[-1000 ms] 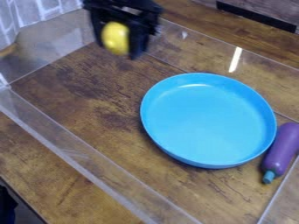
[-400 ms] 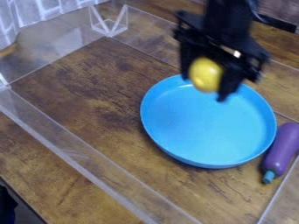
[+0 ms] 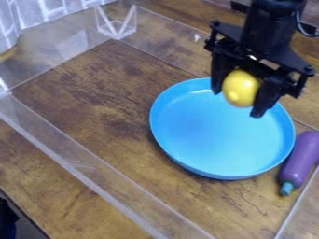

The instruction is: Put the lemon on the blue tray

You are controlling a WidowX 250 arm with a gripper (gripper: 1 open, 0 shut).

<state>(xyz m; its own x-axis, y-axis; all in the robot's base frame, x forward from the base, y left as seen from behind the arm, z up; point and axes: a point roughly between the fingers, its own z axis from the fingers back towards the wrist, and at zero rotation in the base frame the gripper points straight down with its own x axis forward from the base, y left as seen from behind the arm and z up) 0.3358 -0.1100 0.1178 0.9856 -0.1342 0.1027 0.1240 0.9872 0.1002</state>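
- Nearest to me, well below the jaws and off to their left as I look, a clear plastic strip (image 3: 77, 166) runs slantwise over the brown wooden tabletop (image 3: 93, 93).
- Lower than the jaws and to their right sits a purple eggplant-shaped toy (image 3: 300, 161), its blue-green tip pointing towards me; it lies just beside the dish, along its right side.
- Under the jaws, and reaching out towards me from them, is the blue tray (image 3: 218, 135), round and shallow with a raised rim. It rests on the wood, and I see nothing lying in the part that shows.
- Between the jaws is the lemon (image 3: 241, 90), bright yellow, above the far part of the tray and not resting in it.
- The black gripper (image 3: 240, 91) points downwards, its jaws parted by the width of the fruit and closed on its sides, so it has hold of the lemon.
- Behind the jaws and above them, the dark body of the arm (image 3: 256, 33) goes up out of view.
- Farther back, well to the left of the jaws, a small clear plastic piece (image 3: 116, 22) with whitish edges stands at the tabletop's far side.
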